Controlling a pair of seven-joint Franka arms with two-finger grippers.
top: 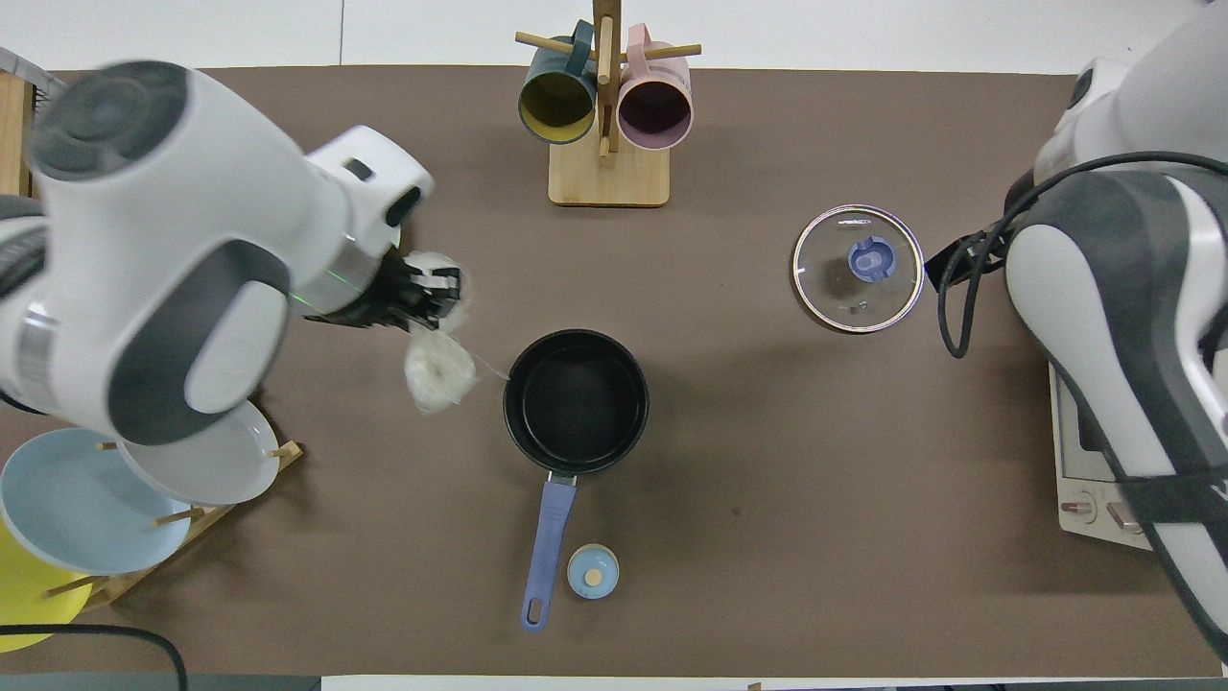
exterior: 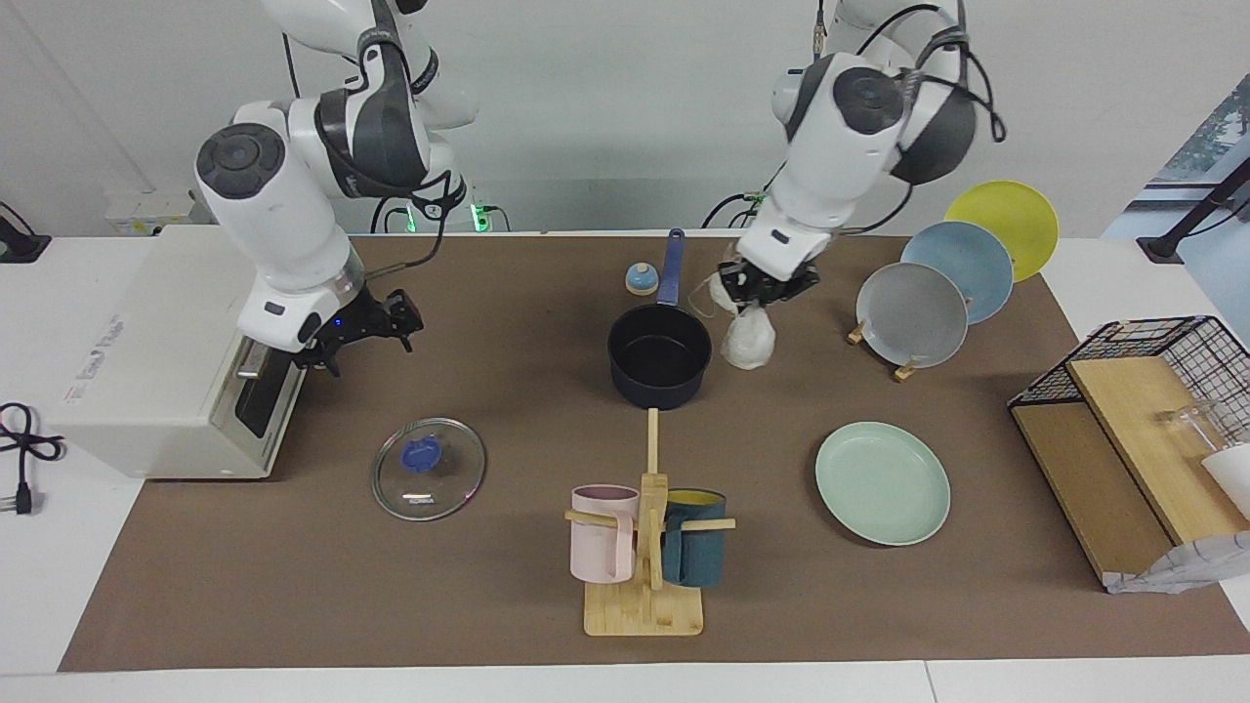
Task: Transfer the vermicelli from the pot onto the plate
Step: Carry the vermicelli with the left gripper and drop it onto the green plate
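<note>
My left gripper (exterior: 758, 290) is shut on the vermicelli (exterior: 748, 341) and holds it in the air over the mat beside the pot (exterior: 659, 357), toward the left arm's end. One whitish bundle sits at the fingers and the other hangs below on loose strands. In the overhead view the gripper (top: 434, 289) and the hanging bundle (top: 439, 374) show beside the pot (top: 576, 401), whose black inside is bare. The mint-green plate (exterior: 882, 482) lies farther from the robots; in the overhead view the left arm hides it. My right gripper (exterior: 363, 329) is open and raised in front of the toaster oven.
A glass lid (exterior: 428, 469) with a blue knob lies flat toward the right arm's end. The toaster oven (exterior: 166, 342) stands beside it. A mug rack (exterior: 645, 547) stands farther out. A rack of grey, blue and yellow plates (exterior: 913, 314) and a wire basket (exterior: 1172, 361) are at the left arm's end.
</note>
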